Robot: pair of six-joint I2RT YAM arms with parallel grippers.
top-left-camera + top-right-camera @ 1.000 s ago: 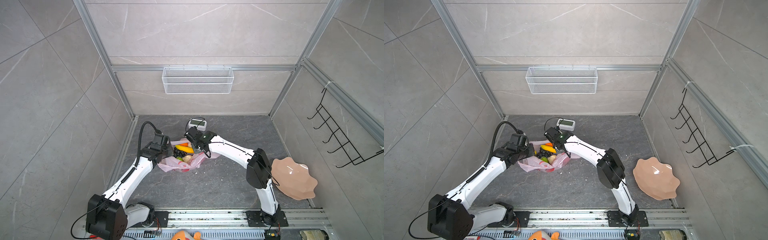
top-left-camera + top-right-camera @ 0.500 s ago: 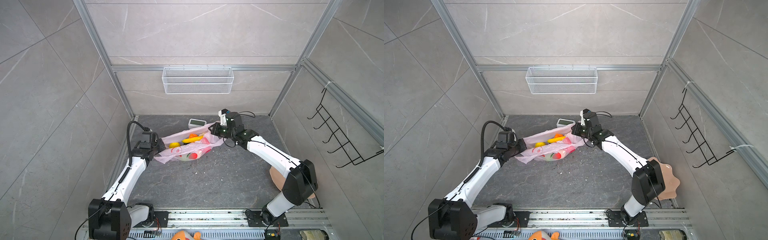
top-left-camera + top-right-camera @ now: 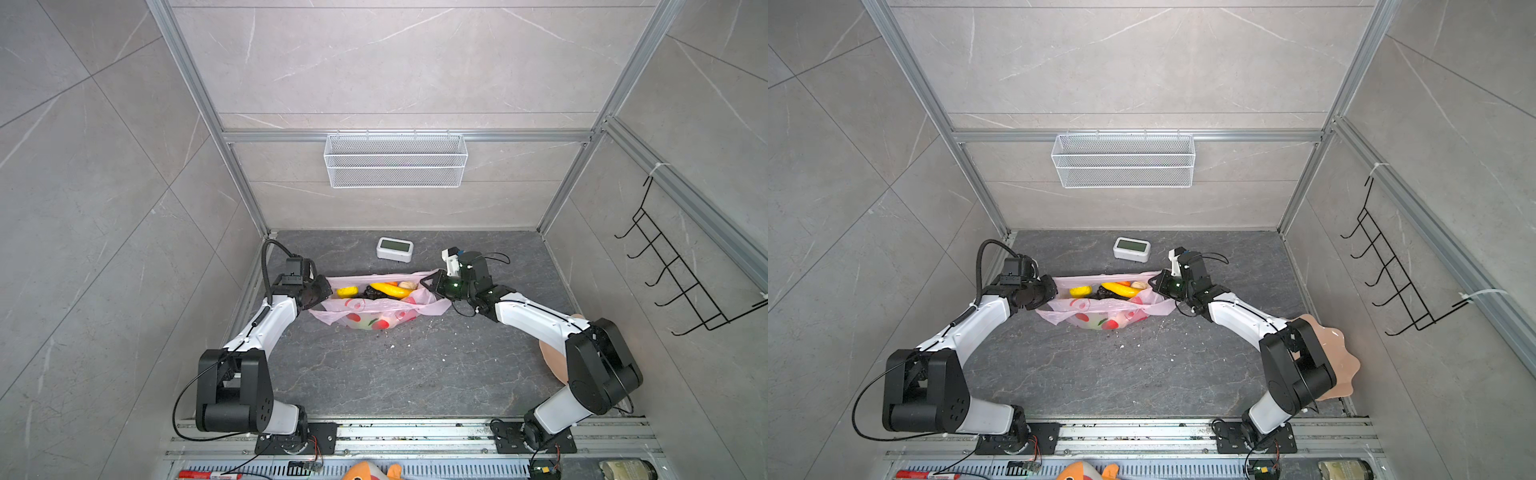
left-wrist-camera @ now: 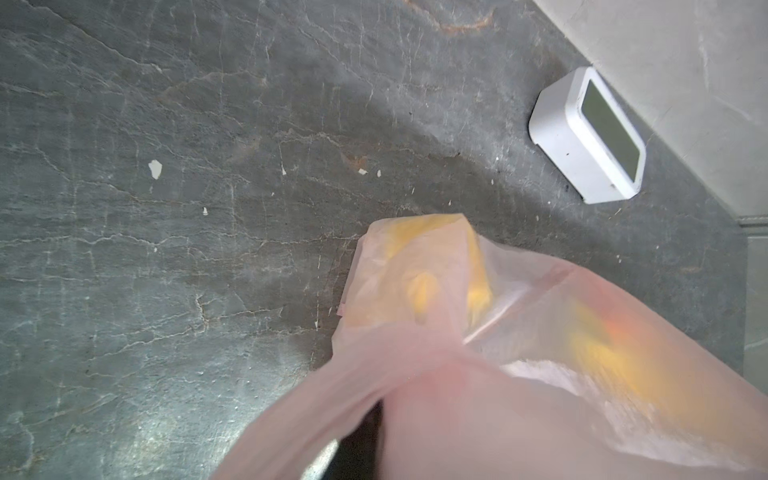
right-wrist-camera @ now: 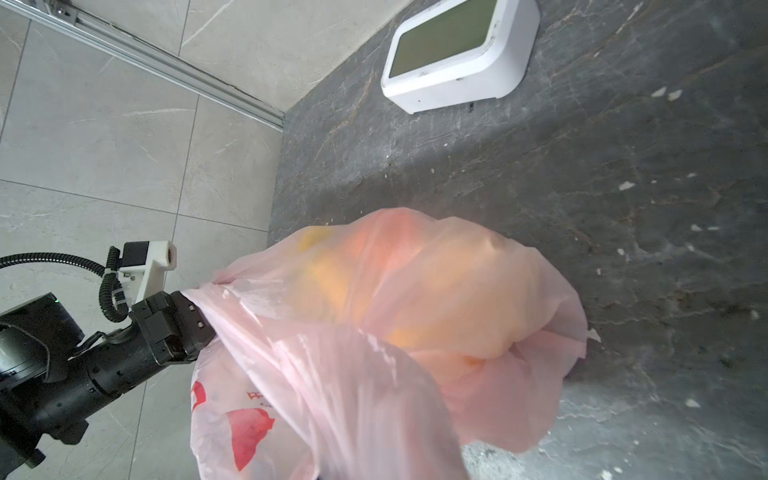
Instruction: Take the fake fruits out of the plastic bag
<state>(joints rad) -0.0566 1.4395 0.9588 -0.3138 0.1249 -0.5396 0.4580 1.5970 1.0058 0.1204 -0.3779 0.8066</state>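
The pink plastic bag [image 3: 374, 309] [image 3: 1100, 309] lies stretched out on the dark floor, pulled wide open at the top between my two grippers. My left gripper [image 3: 326, 289] [image 5: 195, 318] is shut on the handle at its left end. At the right end, my right gripper [image 3: 428, 282] is shut on the other handle. Inside the open mouth lie the fake fruits: a yellow banana [image 3: 390, 289], a lemon [image 3: 347, 292], dark grapes [image 3: 374, 293] and a beige lump [image 3: 408, 285]. In both wrist views the bag [image 4: 540, 374] [image 5: 415, 311] covers the jaws, with yellow and orange shapes showing through.
A white digital clock [image 3: 395, 249] stands on the floor just behind the bag. A peach scalloped bowl [image 3: 1337, 365] sits at the right, partly behind my right arm. A wire basket [image 3: 395, 160] hangs on the back wall, a black hook rack [image 3: 681, 274] on the right wall.
My grippers have moved apart, the right one swinging from the middle out to the right. The bag has gone from a bunched heap to a wide, taut opening.
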